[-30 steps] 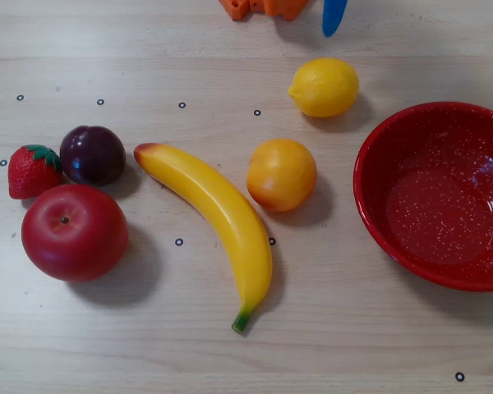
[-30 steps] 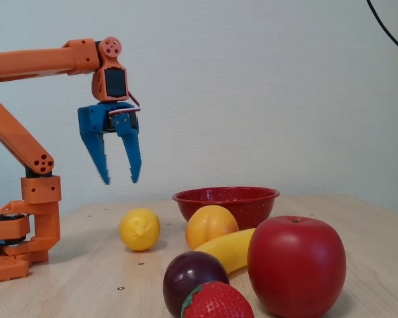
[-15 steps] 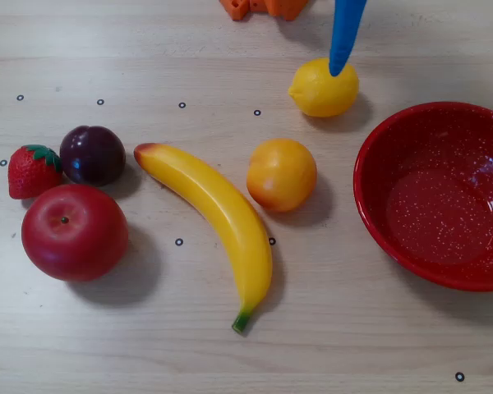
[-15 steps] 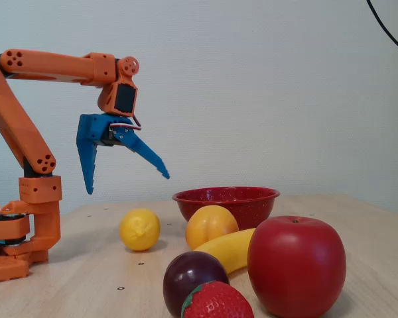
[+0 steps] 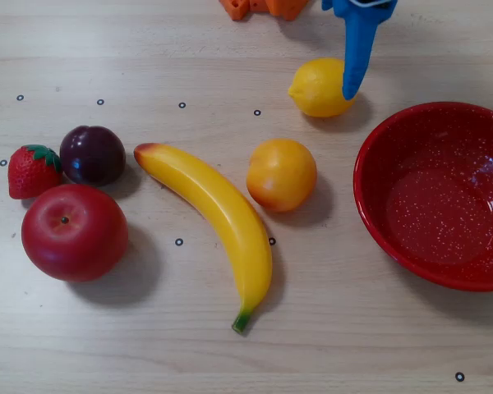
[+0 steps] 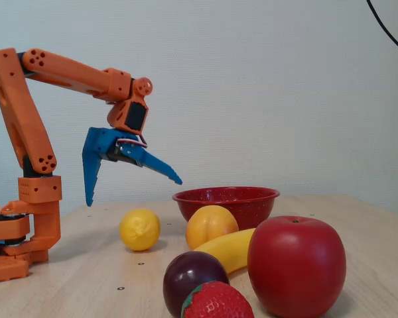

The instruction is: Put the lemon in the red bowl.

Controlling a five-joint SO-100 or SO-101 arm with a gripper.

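The lemon [image 5: 319, 87] lies on the wooden table near the far edge in the overhead view, just left of the red bowl [image 5: 370, 205]. In the fixed view the lemon [image 6: 139, 229] rests left of the red bowl [image 6: 225, 199]. My blue gripper [image 6: 133, 191] hangs open wide above the lemon without touching it, one finger pointing straight down behind it and the other slanting toward the bowl. From overhead only one blue finger [image 5: 357, 53] shows, its tip over the lemon's right side. Nothing is between the fingers.
A yellow-orange fruit [image 5: 281, 174] sits just in front of the lemon. A banana [image 5: 218, 209] lies mid-table. An apple [image 5: 74, 231], a plum [image 5: 92, 154] and a strawberry [image 5: 33, 170] cluster at the left. The orange arm base [image 6: 20, 238] stands at the left of the fixed view.
The gripper has opened from partly open to wide. The arm has reached forward and down, bringing the fingers over the lemon. No fruit has moved.
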